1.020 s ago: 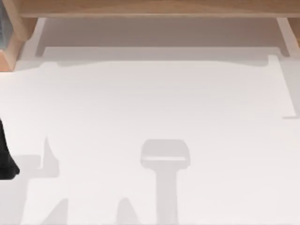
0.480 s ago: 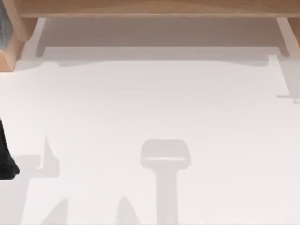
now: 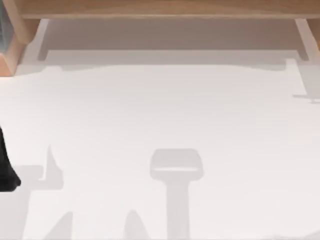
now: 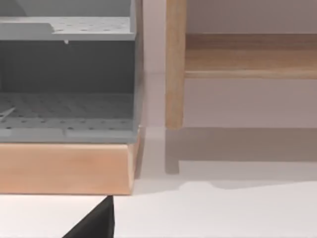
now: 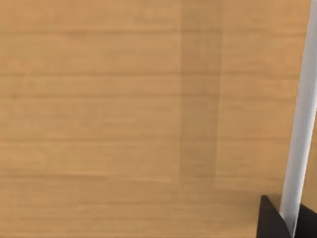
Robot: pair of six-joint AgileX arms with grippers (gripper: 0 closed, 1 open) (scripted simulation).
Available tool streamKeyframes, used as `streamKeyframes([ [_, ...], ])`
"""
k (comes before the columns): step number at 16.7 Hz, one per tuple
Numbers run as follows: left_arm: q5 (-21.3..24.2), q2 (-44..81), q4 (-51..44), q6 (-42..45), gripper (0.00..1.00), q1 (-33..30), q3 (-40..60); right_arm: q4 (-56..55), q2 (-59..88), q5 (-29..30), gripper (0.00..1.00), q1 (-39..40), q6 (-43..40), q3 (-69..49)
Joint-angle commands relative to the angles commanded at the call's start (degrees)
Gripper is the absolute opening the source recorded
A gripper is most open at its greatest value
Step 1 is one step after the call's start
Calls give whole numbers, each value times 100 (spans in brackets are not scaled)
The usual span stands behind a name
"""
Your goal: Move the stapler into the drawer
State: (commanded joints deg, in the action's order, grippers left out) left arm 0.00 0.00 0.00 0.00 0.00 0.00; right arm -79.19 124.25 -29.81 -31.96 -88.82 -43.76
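The desk (image 3: 160, 110) is a smooth, matt white surface. Soft grey shadows lie across it, one of them a rounded block on a straight stem near the near edge. Along the far edge runs a light wooden frame (image 3: 160, 9) with a visible grain. Its straight board spans the whole width, and pale legs drop at either end.

At the far left corner stands a wooden base (image 4: 64, 168) with squared edges. It carries a grey drawer unit (image 4: 69, 74) whose flat shelves are dotted with small perforations. Just beside it a slim, square-edged wooden post (image 4: 175, 64) rises from the desk. A plain wooden rail (image 4: 250, 55) runs off from the post.

The left arm (image 3: 5, 167) is a dark, matt shape parked at the left edge of the desk. The left gripper (image 4: 96, 224) shows as a black wedge low over the white top, near the corner of the wooden base and touching nothing. How its jaws stand cannot be told.

The right gripper (image 5: 273, 220) faces a broad wooden panel (image 5: 124, 114) with horizontal grain and a darker upright band. A pale, smooth, round-edged bar (image 5: 299, 129) runs just in front of the panel. The bar passes between two dark parts of the gripper, but whether the jaws pinch it or stand spread around it cannot be told.

Where the stapler lies cannot be told.
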Motion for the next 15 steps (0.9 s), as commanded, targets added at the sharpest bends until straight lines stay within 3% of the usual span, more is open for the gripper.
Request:
streamKeyframes([
  [6, 0, 0, 0, 0, 100, 0, 0, 539, 369, 310, 0, 297, -1, -1096],
  [15, 0, 0, 0, 0, 100, 0, 0, 855, 634, 460, 0, 433, 4, -1564],
])
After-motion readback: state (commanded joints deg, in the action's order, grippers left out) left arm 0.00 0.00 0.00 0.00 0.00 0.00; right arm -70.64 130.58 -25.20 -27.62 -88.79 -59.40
